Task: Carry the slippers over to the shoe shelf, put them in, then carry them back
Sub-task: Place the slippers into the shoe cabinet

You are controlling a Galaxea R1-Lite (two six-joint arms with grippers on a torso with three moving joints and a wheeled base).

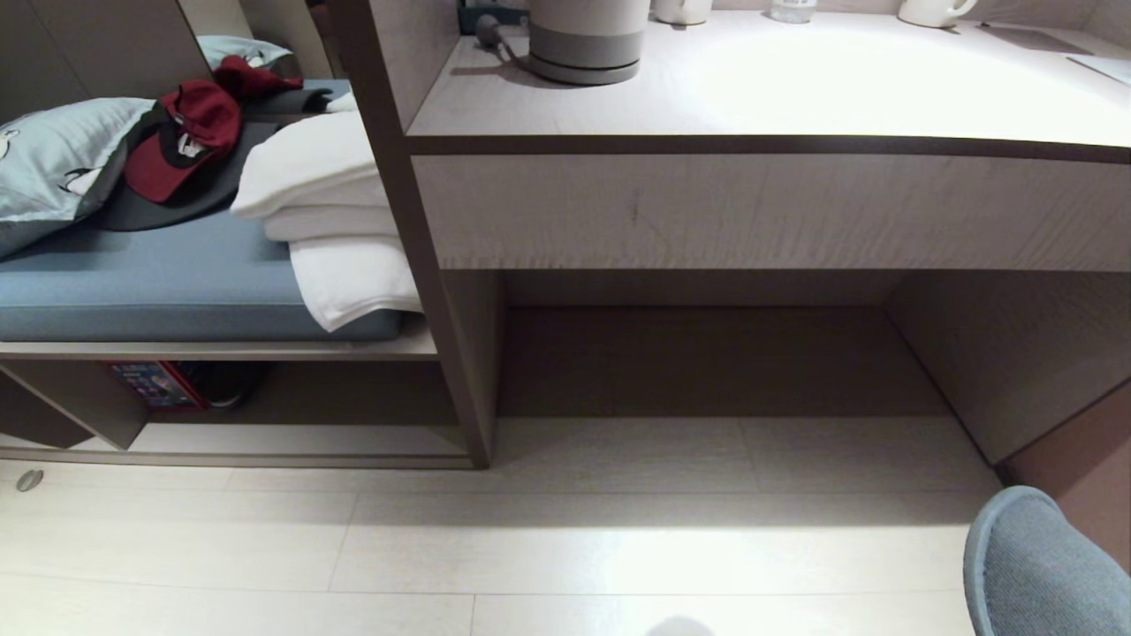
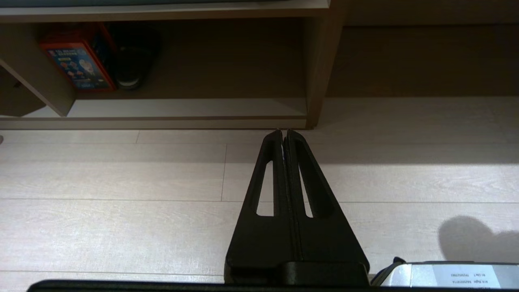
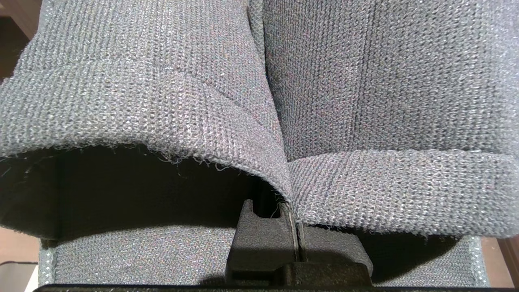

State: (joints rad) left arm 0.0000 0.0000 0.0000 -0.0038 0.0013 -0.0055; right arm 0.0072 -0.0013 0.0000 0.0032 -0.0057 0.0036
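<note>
Before me the pale plank floor (image 1: 565, 539) ran under the desk, with a small metal disc (image 1: 29, 480) on it at nine o'clock. The tabletop (image 1: 839, 88) at twelve o'clock carried a kettle (image 1: 588, 40) and mugs (image 1: 937, 11). At ten o'clock the blue bench cushion (image 1: 159, 283) bore folded white towels (image 1: 327, 212), a red cap (image 1: 181, 141) and a pillow (image 1: 53, 159). The shoe shelf (image 1: 300, 437) beneath held a red box (image 1: 155, 384) and a dark object (image 1: 225, 384) just beside it.

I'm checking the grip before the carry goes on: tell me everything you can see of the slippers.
The slippers are a pair in grey knitted fabric, side by side and touching, with closed uppers and open backs edged by a frayed band. The right gripper is shut on their adjoining inner edges, pinching both together. In the head view one rounded toe shows low on the right, above the pale floor, right of the desk recess.
</note>
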